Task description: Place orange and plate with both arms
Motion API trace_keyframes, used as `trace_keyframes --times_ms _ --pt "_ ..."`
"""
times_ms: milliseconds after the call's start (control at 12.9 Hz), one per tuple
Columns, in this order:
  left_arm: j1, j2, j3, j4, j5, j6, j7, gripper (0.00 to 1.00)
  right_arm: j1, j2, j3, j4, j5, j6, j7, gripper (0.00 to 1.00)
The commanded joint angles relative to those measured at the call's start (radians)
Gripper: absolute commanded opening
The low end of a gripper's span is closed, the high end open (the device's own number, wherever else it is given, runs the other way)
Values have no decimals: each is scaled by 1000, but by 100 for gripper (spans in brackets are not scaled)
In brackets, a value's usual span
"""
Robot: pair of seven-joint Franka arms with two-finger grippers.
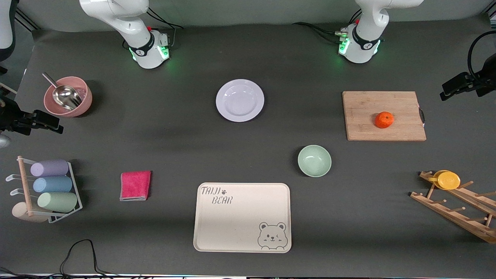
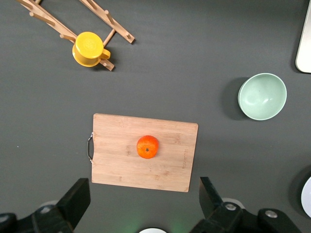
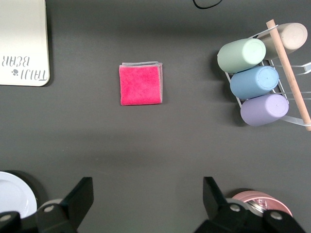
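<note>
Dark grey cloth covers the table (image 1: 174, 147). Out in the middle sits the plate (image 1: 240, 100), round and white, with nothing on it. The orange (image 1: 384, 119) rests on a wooden cutting board (image 1: 364, 112) toward the left arm's end of the table. A pale green bowl (image 1: 314, 160) and a cream bear tray (image 1: 242, 217) lie nearer the front camera than the plate. A pink folded cloth (image 1: 135, 185) lies beside the tray, toward the right arm's end. The left gripper (image 2: 145, 206) hangs high over the board, fingers spread wide and holding nothing. The right gripper (image 3: 148, 204) hangs high too, probably over bare cloth, fingers wide and holding nothing. Both arms wait.
</note>
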Motion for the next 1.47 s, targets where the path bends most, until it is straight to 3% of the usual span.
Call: trace_keyframes --times_ms 0,155,310,543,698,853,1086,1396 --pt "0 -5 6 24 -2 -65 16 100 3 -21 -1 -11 -25 -31 -4 100" --pt "1 5 11 8 3 -62 42 100 3 -21 0 -11 -25 -31 -4 100" --pt "17 -8 12 -104 3 -4 56 100 5 -21 0 -11 -25 -33 -4 100" --pt "17 -115 12 -402 9 193 56 100 15 -30 3 -21 -21 -65 28 100" --pt "18 -181 12 -645 20 409 56 100 57 -103 5 -110 -16 -51 70 100" --pt "27 -184 12 -803 20 598 56 100 80 -191 10 -219 -11 -19 120 100" --pt "64 -140 12 -957 21 841 115 100 172 -315 10 -369 -10 39 235 100" --pt "84 -33 12 -1031 21 1036 135 100 329 -400 10 -481 -10 90 412 100"
